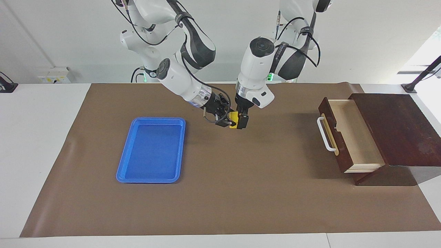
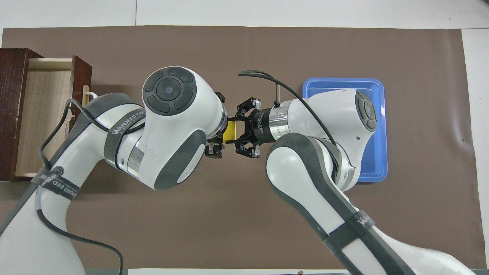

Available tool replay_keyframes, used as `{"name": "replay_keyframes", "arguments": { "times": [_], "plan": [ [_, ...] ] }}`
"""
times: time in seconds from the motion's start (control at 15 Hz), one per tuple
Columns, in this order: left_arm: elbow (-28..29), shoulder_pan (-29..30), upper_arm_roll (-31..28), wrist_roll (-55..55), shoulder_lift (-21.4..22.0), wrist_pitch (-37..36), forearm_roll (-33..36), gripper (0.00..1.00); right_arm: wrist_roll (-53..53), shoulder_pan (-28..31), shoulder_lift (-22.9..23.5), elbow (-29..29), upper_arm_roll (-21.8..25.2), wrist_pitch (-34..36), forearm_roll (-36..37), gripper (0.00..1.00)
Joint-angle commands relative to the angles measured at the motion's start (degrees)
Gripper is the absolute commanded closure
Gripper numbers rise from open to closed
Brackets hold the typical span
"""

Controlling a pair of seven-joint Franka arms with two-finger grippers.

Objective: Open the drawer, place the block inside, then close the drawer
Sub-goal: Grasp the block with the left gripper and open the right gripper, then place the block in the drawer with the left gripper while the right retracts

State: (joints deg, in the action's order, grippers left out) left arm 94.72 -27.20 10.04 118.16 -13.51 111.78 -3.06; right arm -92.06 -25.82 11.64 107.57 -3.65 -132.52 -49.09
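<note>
**Facing view: two grippers meet at the yellow block**

Facing view shows the yellow block up in the air over the brown mat, between the blue tray and the drawer. The right gripper comes in from the tray's side and is pinched tight on the block. The left gripper comes straight down on the block's drawer side. Its fingers sit around the block, but they do not squeeze it yet.

The drawer is pulled out of its dark wooden box, at the left arm's end of the table. Its white handle faces the tray. The pale inside has nothing in it, and so does the tray. From overhead, only a thin strip of the block shows between the two arms.
</note>
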Motion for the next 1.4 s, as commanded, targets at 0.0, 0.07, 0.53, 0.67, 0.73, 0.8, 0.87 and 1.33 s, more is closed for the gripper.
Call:
{"name": "replay_keyframes", "arguments": {
  "times": [0.0, 0.07, 0.53, 0.67, 0.73, 0.8, 0.87, 1.33],
  "plan": [
    [2.66, -0.84, -0.9, 0.32, 2.52, -0.16, -0.37, 0.55, -1.28, 0.06, -0.39, -0.35, 0.05, 0.34, 1.37, 1.0],
    [2.58, -0.84, -0.9, 0.32, 2.52, -0.25, -0.37, 0.73, -1.28, 0.06, -0.3, -0.35, -0.04, 0.34, 1.37, 1.0],
    [2.31, -0.49, -0.99, 0.06, 2.35, -0.07, -0.37, 1.0, -1.54, 0.15, -0.3, -0.43, 0.05, 0.51, 1.37, 1.0],
    [2.05, -0.23, -0.99, 0.06, 2.26, -0.25, -0.28, 1.0, -1.89, 0.24, -0.3, -0.43, -0.04, 0.6, 1.19, 1.0],
    [1.96, -0.14, -0.99, -0.29, 2.26, -0.59, -0.28, 1.0, -2.59, 0.24, -0.3, -0.43, 0.05, 0.6, 1.11, 0.86],
    [1.96, -0.14, -0.99, -0.91, 2.35, -0.77, -0.28, 1.0, -3.56, 0.24, -0.39, -0.43, 0.05, 0.51, 1.11, 0.53],
    [1.96, -0.14, -0.99, -1.26, 2.35, -0.86, -0.28, 1.0, -3.83, 0.24, -0.48, -0.52, 0.05, 0.51, 1.19, 0.3],
    [-0.33, 9.67, -1.69, -13.1, 8.74, -9.45, -0.72, 1.0, -4.71, 0.5, -0.48, -0.78, 0.14, 0.78, 1.28, 0.0]
  ]
}}
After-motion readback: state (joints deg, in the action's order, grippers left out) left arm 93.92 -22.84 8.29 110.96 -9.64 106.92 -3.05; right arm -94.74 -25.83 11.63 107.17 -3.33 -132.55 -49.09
